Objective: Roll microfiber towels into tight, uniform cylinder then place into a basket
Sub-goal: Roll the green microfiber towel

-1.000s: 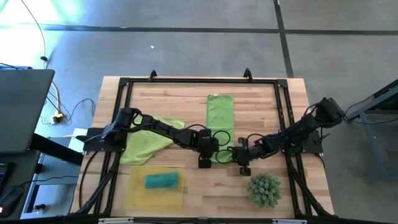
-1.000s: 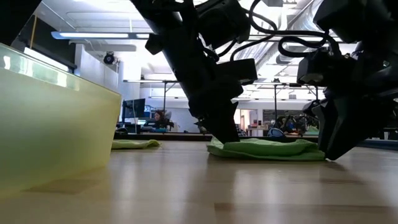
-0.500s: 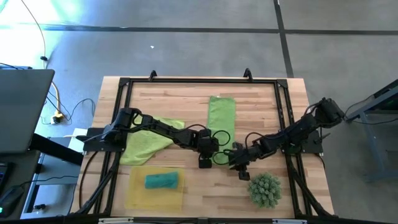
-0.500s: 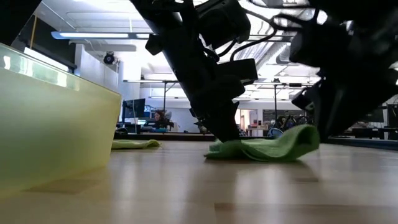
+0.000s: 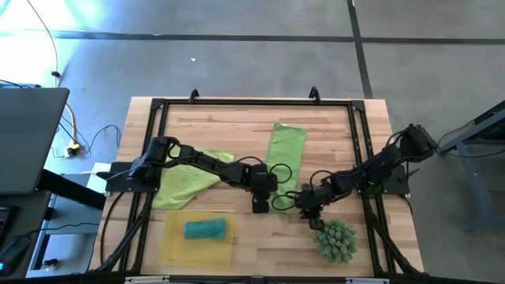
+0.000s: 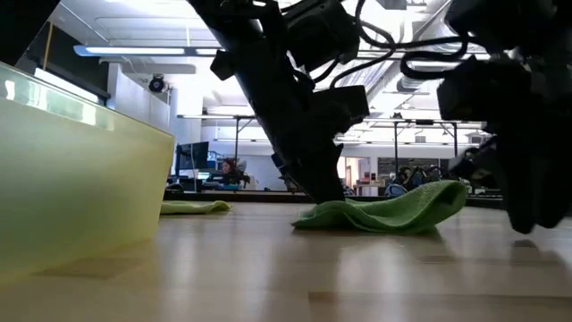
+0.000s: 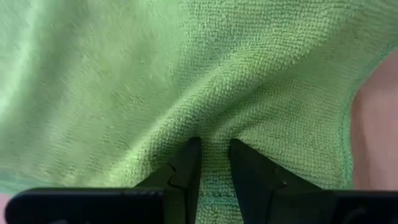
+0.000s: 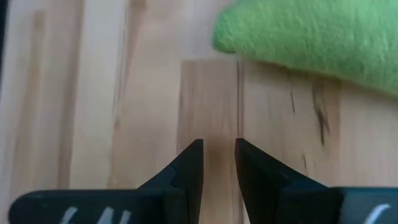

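Observation:
A long lime-green towel (image 5: 284,147) lies on the wooden table, slanting toward the far edge. In the low view its right near end (image 6: 451,192) stands raised off the wood. My left gripper (image 7: 213,146) is shut on the towel's near end. My right gripper (image 8: 219,149) hangs over bare wood just right of the towel (image 8: 311,37), its fingers a narrow gap apart with nothing between them. The yellow basket (image 5: 170,246) sits at the near left and holds a teal rolled towel (image 5: 205,229). My left gripper comes slanting down from the near side onto the towel close to its near hem (image 7: 214,186). A ridge of cloth (image 7: 208,127) is gathered between the two fingertips. How many layers they have cannot be told. The towel lies on the table under the fingers.
A second lime towel (image 5: 189,177) lies spread under the left arm. A green spiky ball (image 5: 337,241) sits at the near right, close to my right gripper (image 5: 314,213). A black frame (image 5: 252,102) rims the table.
My right gripper has turned and moved toward the near right, coming off the towel. The towel's right near end, flat a second ago, has lifted off the table. Its far end has swung a little toward the right. The left gripper's end has stayed put.

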You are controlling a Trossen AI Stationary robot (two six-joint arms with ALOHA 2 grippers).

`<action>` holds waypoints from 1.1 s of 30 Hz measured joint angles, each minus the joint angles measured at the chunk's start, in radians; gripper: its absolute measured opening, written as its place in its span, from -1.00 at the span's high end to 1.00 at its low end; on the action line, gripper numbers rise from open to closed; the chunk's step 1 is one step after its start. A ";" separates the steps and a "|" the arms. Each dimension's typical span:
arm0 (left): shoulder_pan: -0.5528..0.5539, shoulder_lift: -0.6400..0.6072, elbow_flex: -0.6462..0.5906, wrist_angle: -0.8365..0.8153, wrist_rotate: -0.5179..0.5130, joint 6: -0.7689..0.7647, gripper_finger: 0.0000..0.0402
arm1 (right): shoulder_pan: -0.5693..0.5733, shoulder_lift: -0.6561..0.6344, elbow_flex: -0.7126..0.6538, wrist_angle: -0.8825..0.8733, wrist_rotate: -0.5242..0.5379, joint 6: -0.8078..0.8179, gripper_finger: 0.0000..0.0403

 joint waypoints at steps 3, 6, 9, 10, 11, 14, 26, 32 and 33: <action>-0.002 -0.001 0.001 -0.008 0.104 -0.077 0.62 | 0.010 -0.008 0.000 -0.042 0.004 0.002 0.59; -0.009 -0.001 0.000 -0.007 0.229 -0.111 0.62 | 0.013 -0.031 0.000 -0.089 0.101 0.000 0.59; -0.018 0.001 -0.002 0.015 0.292 -0.097 0.62 | 0.013 -0.057 0.000 -0.103 0.336 -0.004 0.59; -0.021 0.002 -0.002 0.024 0.292 -0.081 0.62 | 0.013 -0.064 0.000 -0.102 0.417 0.006 0.59; -0.025 0.002 -0.003 0.033 0.287 -0.065 0.62 | 0.012 -0.068 0.000 -0.097 0.496 0.020 0.59; -0.039 -0.004 -0.003 0.035 0.229 -0.014 0.62 | 0.011 -0.065 0.000 -0.076 0.643 0.042 0.59; -0.073 -0.107 0.004 -0.080 0.149 0.047 0.62 | -0.067 0.027 0.002 -0.016 0.596 0.040 0.59; -0.088 -0.105 -0.002 -0.158 0.148 0.047 0.62 | -0.135 0.062 0.003 -0.043 0.637 -0.032 0.59; -0.089 -0.102 -0.005 -0.175 0.141 0.047 0.62 | -0.145 0.062 0.003 -0.056 0.649 -0.043 0.59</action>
